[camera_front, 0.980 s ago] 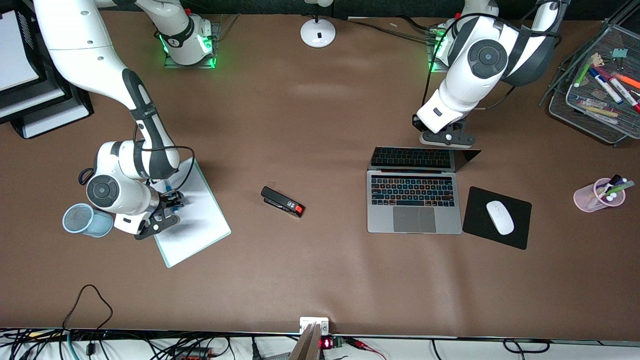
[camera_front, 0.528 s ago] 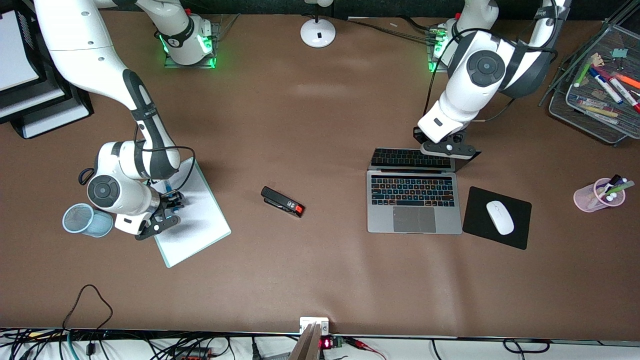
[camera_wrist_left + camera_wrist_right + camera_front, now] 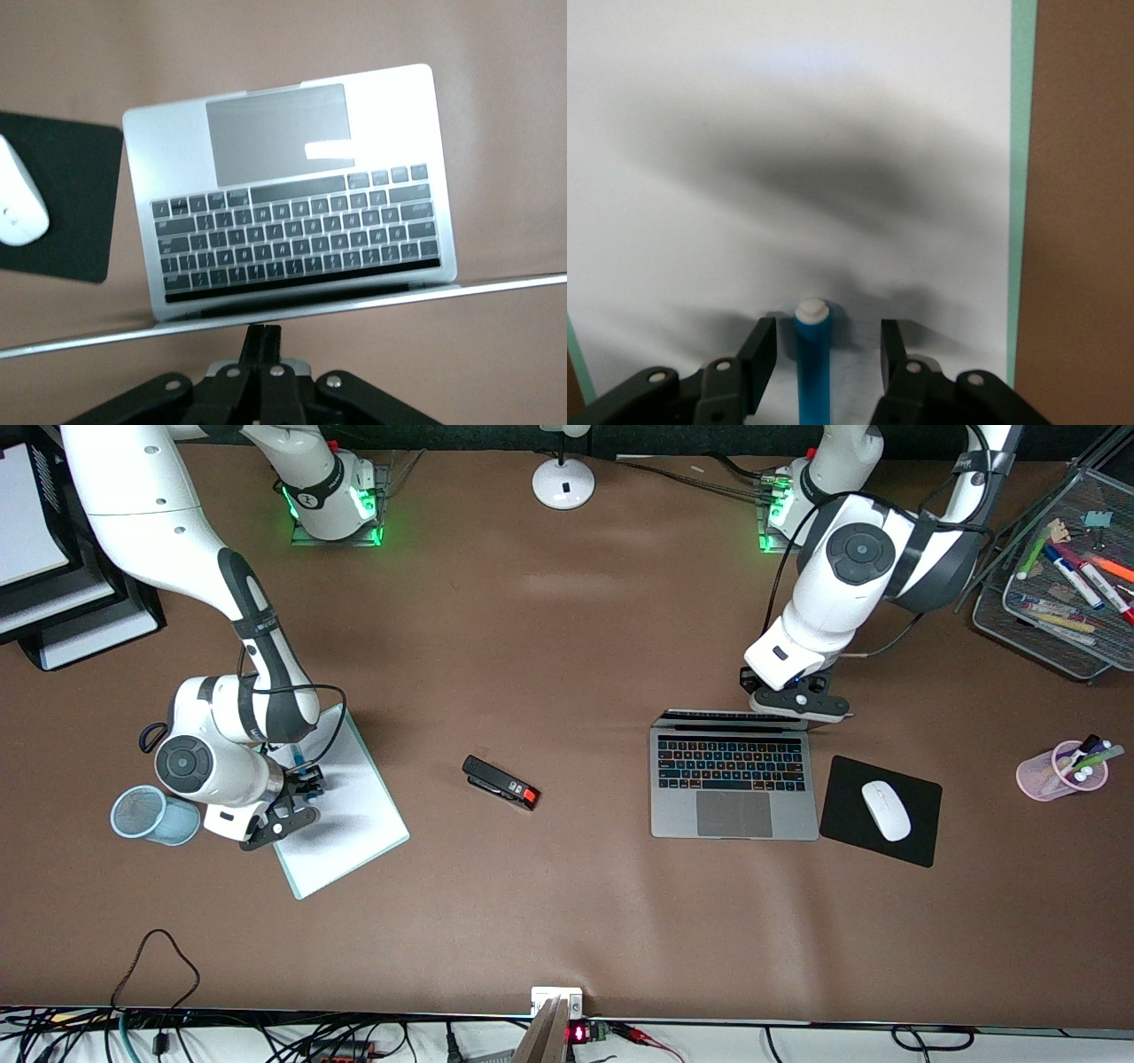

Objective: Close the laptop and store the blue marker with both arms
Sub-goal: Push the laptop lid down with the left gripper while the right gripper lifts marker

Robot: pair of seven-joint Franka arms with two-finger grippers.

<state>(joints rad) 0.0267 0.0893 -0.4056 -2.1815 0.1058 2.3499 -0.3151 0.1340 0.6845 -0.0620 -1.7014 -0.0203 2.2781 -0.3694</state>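
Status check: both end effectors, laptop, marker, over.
Left end effector shut, pressing laptop lid, lid partway down. Right end effector open astride marker on the clipboard, not gripped. Nothing in the way.

One laptop [image 3: 733, 784], one blue marker [image 3: 812, 363], seemingly two cups [image 3: 152, 816].

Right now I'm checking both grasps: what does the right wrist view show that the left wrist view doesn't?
Only the right wrist view: the blue marker lying on the white clipboard, between the open fingers of the right gripper. Only the left wrist view: the laptop, its lid edge just above the shut left gripper, plus the white mouse on the black mouse pad. Both show the brown table.
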